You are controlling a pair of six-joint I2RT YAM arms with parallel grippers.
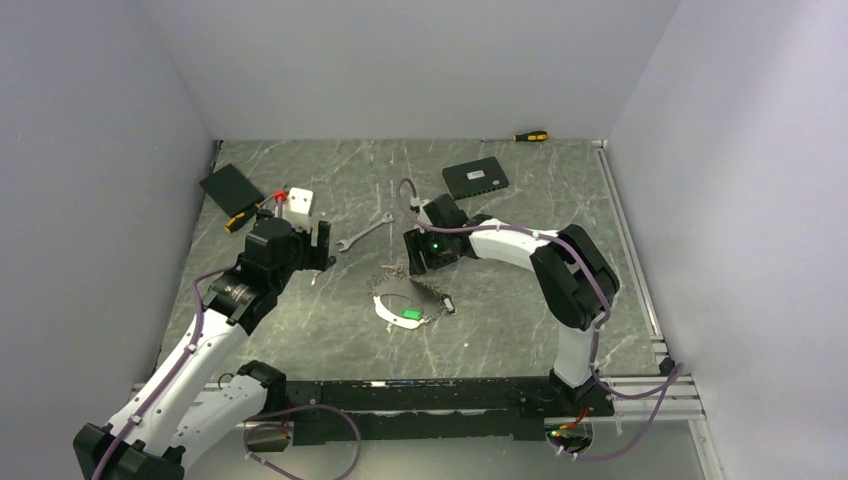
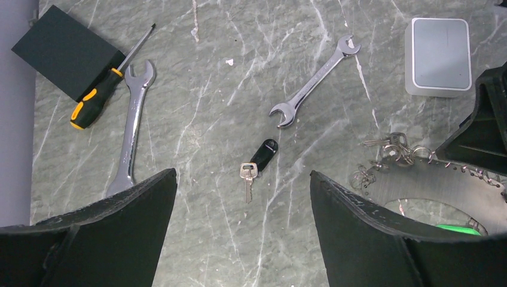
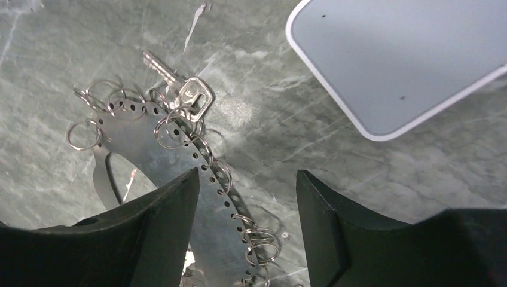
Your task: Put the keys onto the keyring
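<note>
Only left wrist: seemingly loose key [image 2: 247, 181]

On the bench [image 2: 209, 72], a screwdriver [image 2: 98, 95] touches a black box [image 2: 63, 51], with a long wrench [image 2: 133, 128] just beside it. A shorter wrench [image 2: 314, 81] and a grey box [image 2: 437, 57] lie apart.

**Left wrist view.** The near end of the large wrench [image 2: 133, 119] passes behind one finger [image 2: 119, 221] of the left gripper [image 2: 242, 173]. The other finger [image 2: 382, 233] covers the near rim of the keyring [image 2: 418, 179] and most of a green tag [image 2: 457, 227].

**Right wrist view.** The keyring runs under a finger [image 3: 119, 239] of the right gripper [image 3: 246, 173] and off the lower edge. The pale box [image 3: 394, 60] is cut by the top and right edges.

**Top view.** The keys [image 1: 392, 270] are too small to tell apart.
</note>
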